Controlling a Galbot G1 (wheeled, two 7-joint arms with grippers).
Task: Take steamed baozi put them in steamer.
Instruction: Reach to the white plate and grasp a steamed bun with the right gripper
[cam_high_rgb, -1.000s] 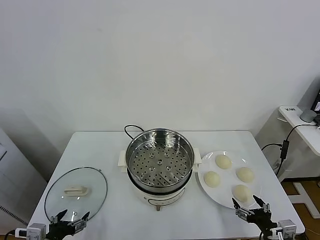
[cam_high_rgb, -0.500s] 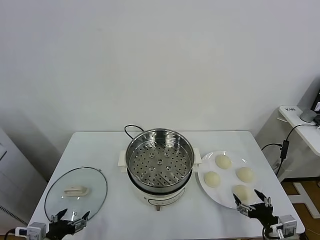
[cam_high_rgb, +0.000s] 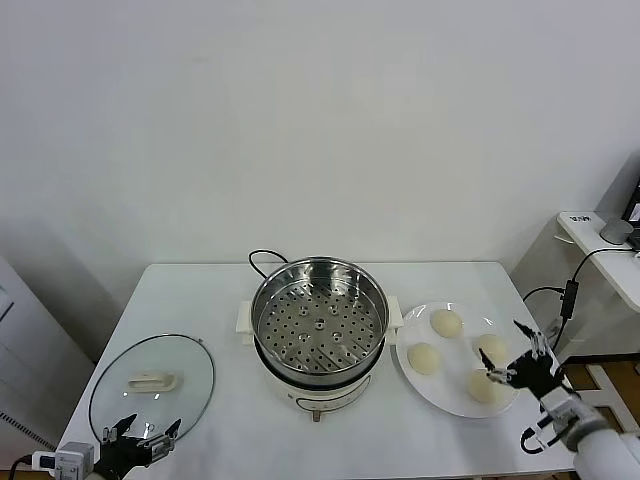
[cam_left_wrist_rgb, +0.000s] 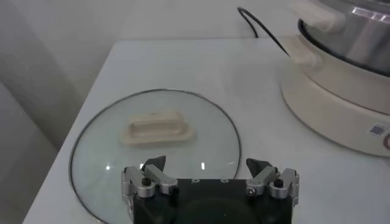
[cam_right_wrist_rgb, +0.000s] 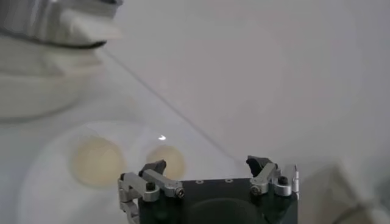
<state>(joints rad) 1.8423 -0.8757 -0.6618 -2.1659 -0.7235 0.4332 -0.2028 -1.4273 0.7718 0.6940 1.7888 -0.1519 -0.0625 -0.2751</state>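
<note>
Approach step: right gripper, jaws wide and empty, is hovering over four steamed baozi on the plate beside the empty steamer; next, descending onto one. Left gripper, open, is idling by the lid.

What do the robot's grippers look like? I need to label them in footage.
Both the left gripper and the right gripper have a black block body with two silver metal finger mounts, dark bolts and black pointed fingertips. In the head view, the right arm shows a white shell and a black cable.
</note>
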